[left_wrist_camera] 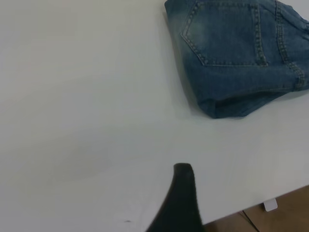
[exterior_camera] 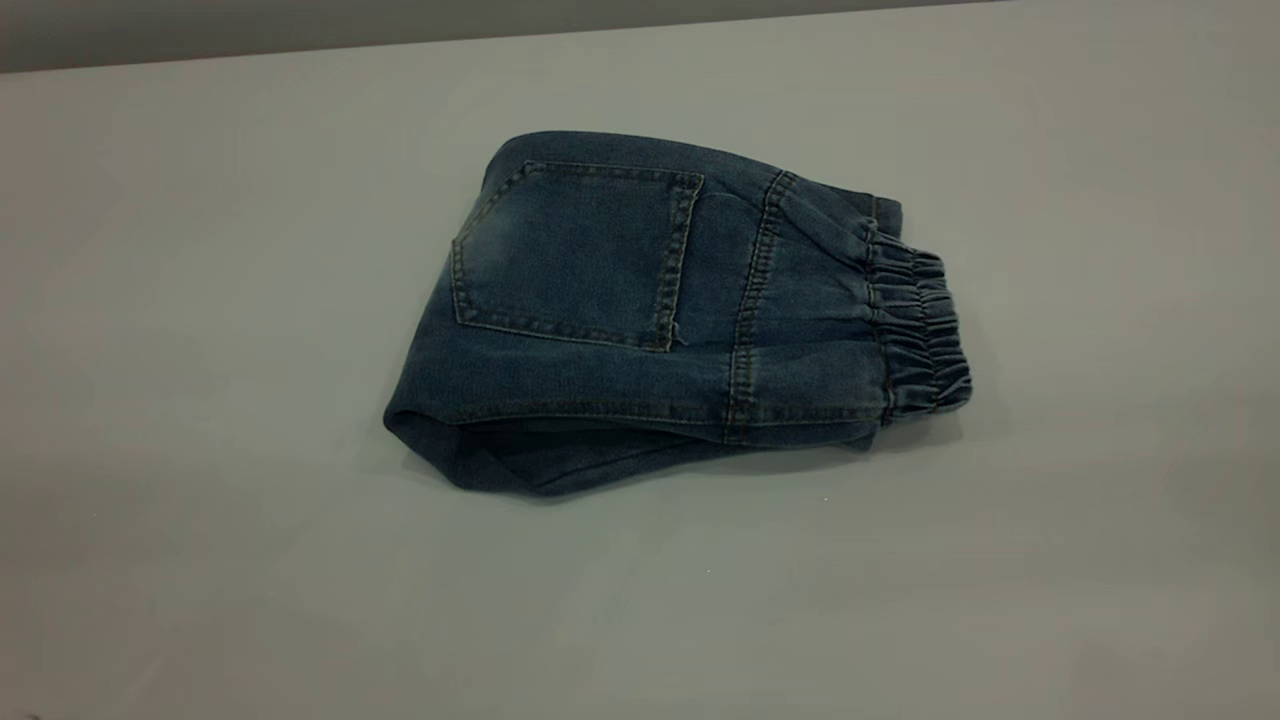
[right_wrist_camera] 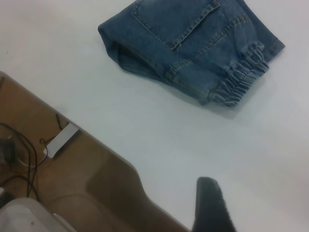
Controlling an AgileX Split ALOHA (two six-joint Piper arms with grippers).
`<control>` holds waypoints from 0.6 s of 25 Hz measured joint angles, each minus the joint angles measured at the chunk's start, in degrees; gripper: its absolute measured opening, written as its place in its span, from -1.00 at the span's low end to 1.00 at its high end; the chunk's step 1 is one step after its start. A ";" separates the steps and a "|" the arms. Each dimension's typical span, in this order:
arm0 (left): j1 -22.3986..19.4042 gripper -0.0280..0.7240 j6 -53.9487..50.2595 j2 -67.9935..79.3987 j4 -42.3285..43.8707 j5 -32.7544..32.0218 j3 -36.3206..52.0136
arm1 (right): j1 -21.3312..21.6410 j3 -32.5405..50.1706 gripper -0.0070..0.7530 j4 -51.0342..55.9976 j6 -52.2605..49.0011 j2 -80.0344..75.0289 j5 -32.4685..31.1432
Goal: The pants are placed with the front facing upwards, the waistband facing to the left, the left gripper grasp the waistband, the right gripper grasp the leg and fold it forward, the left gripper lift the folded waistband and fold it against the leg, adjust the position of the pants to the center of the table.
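The pants [exterior_camera: 640, 330] lie folded into a compact blue denim bundle near the middle of the table [exterior_camera: 200, 400]. A patch pocket [exterior_camera: 575, 255] faces up. The ruched waistband [exterior_camera: 915, 335] sits on top at the bundle's right end, and a leg layer [exterior_camera: 520, 465] peeks out under the front-left corner. The pants also show in the left wrist view [left_wrist_camera: 236, 58] and the right wrist view [right_wrist_camera: 193, 48]. Neither arm appears in the exterior view. A black part of my left gripper [left_wrist_camera: 183, 198] and of my right gripper [right_wrist_camera: 210, 205] shows in its own wrist view, well away from the pants and holding nothing.
The table's near edge [left_wrist_camera: 251, 208] runs past the left gripper, with a small white tag [left_wrist_camera: 270, 205] and brown floor below. By the right gripper the table edge gives way to brown floor with cables [right_wrist_camera: 19, 145] and a white bracket [right_wrist_camera: 60, 140].
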State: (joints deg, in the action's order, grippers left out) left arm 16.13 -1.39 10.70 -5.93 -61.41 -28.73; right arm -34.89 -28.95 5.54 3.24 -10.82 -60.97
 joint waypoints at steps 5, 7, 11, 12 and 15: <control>0.00 0.65 0.05 0.00 0.00 -0.04 0.00 | 0.00 0.00 -0.01 0.00 0.00 0.00 0.00; 0.00 0.64 0.05 0.00 0.00 -0.04 0.00 | 0.57 0.00 -0.01 0.11 0.00 0.00 0.00; -3.15 0.65 0.48 0.00 -0.07 -0.15 -0.03 | 7.14 0.00 -0.01 0.65 0.00 0.46 -0.03; -4.35 0.65 0.48 0.00 -0.10 -0.18 -0.03 | 10.03 0.00 -0.01 0.65 0.00 0.82 -0.03; -8.81 0.64 0.48 0.00 -0.13 -0.18 -0.03 | 18.59 0.00 -0.02 0.60 0.00 3.51 -0.10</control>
State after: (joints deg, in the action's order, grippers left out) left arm 7.32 -0.91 10.70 -6.06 -61.59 -28.77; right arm -16.30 -28.95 6.13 3.24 -7.31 -61.07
